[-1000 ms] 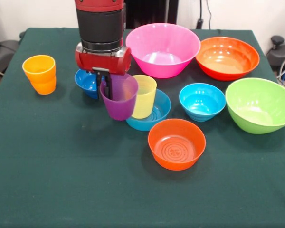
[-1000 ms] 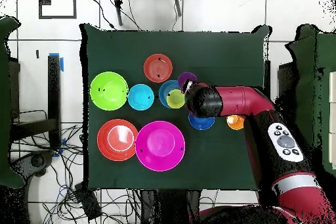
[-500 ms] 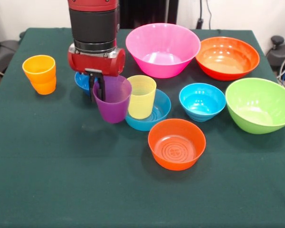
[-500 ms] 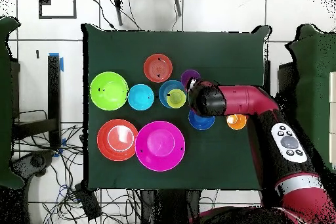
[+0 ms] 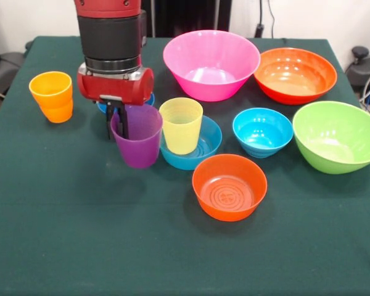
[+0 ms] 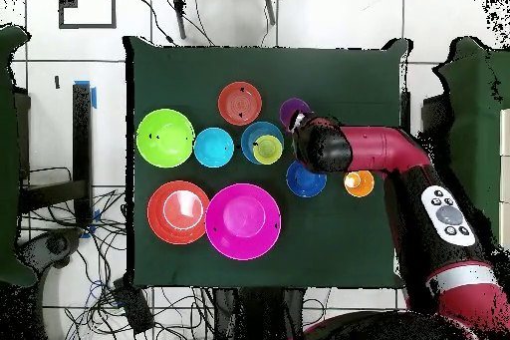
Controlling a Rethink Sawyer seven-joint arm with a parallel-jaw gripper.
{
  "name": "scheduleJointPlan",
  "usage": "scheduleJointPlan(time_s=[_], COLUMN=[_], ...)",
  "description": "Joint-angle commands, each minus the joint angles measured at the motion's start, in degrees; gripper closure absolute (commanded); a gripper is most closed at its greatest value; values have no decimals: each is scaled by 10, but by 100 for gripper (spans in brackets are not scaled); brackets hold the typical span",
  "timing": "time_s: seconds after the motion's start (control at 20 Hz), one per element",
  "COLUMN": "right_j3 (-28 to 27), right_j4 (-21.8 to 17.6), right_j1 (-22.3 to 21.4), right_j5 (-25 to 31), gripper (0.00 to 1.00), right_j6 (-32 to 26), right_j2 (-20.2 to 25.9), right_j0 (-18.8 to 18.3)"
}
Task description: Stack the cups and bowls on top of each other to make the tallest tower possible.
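My gripper [image 5: 118,118] is shut on the rim of the purple cup [image 5: 137,137] and holds it upright just left of the yellow cup [image 5: 181,125], which stands in the mid-blue small bowl [image 5: 203,147]. In the overhead view the purple cup [image 6: 292,112] shows beside my gripper [image 6: 300,129]. The orange cup [image 5: 52,96] stands at the left. The dark blue small bowl [image 6: 306,180] is mostly hidden behind my arm in the front view. The cyan bowl [image 5: 263,131] and small orange-red bowl [image 5: 229,186] sit to the right.
The large pink bowl [image 5: 211,63], large orange-red bowl [image 5: 295,74] and lime green bowl [image 5: 336,135] stand along the back and right of the green table [image 5: 80,240].
My gripper has carried the purple cup to the left, away from the yellow cup.
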Motion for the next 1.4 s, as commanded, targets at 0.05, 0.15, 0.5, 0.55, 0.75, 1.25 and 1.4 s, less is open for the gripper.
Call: scheduleJointPlan(time_s=[0.05, 0.15, 0.5, 0.55, 0.75, 1.25, 1.4], right_j3=[-39, -46, -57, -61, -69, -64, -63], right_j4=[-55, -58, -52, -54, -53, -73, -77], right_j1=[34, 43, 64, 68, 81, 88, 89], right_j5=[-10, -12, 3, 3, 0, -59, -62], gripper=[100, 100, 100, 100, 100, 100, 0], right_j6=[-105, -105, -105, -105, -95, -60, -59], right_j2=[35, 35, 34, 32, 28, 12, 15], right_j0=[-6, -6, -2, 1, 8, 19, 16])
